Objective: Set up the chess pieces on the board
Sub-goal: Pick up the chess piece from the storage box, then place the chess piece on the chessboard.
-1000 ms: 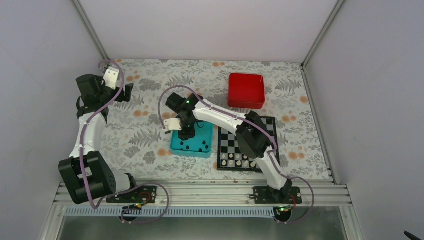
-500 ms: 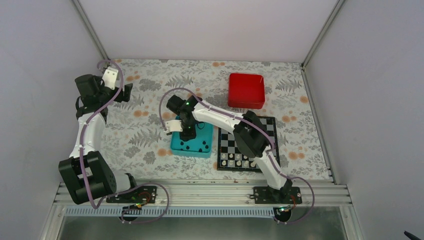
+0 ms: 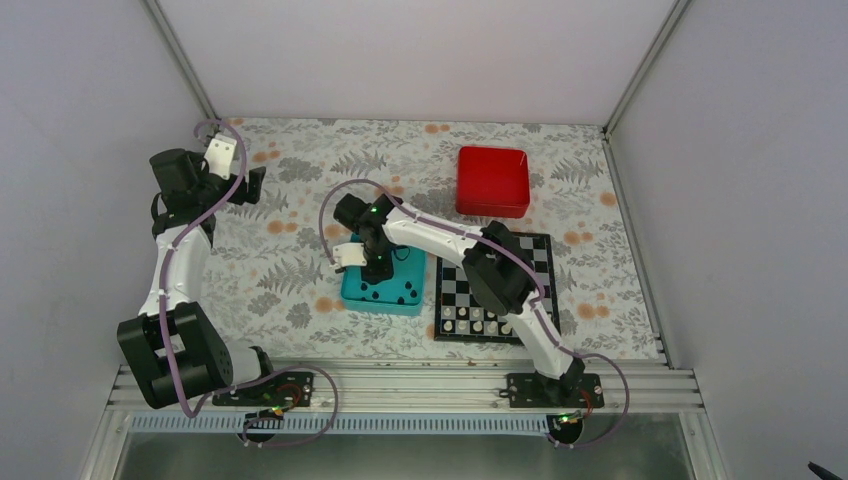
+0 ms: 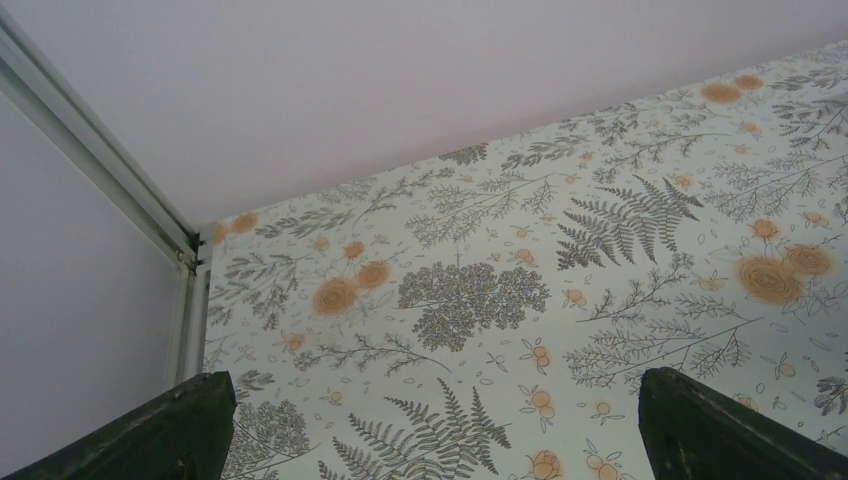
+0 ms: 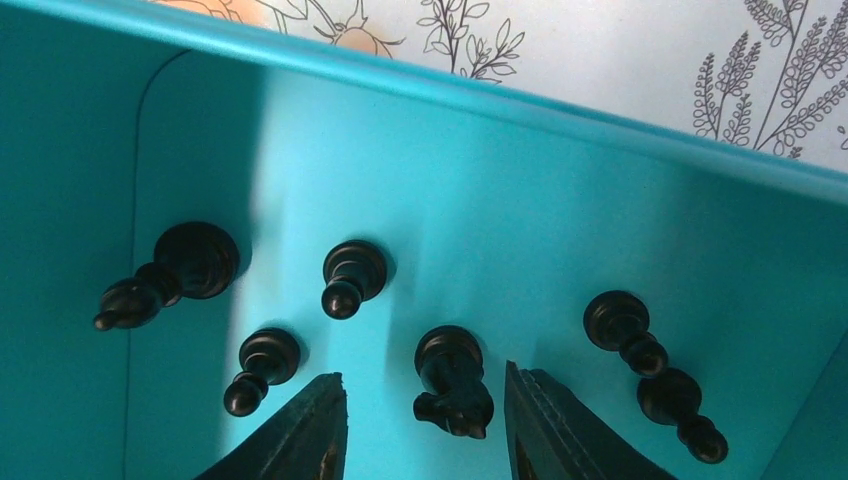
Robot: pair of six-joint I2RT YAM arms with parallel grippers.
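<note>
Inside the teal tray (image 5: 600, 130), my right fingers (image 5: 300, 430) straddle the black knight (image 5: 452, 385), spread and lined up to pinch it. My left fingers (image 4: 150, 430) gape wide, far from that tray.

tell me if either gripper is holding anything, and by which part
Nothing is held. The right gripper stands open around a black chess piece in the teal tray, with gaps on both sides. The left gripper is open and empty.

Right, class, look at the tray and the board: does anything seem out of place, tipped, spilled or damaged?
Nothing looks spilled or damaged. The one thing out of place is that the black chess pieces sit scattered in the teal tray rather than on the board, which shows only pale pieces in its near rows.
</note>
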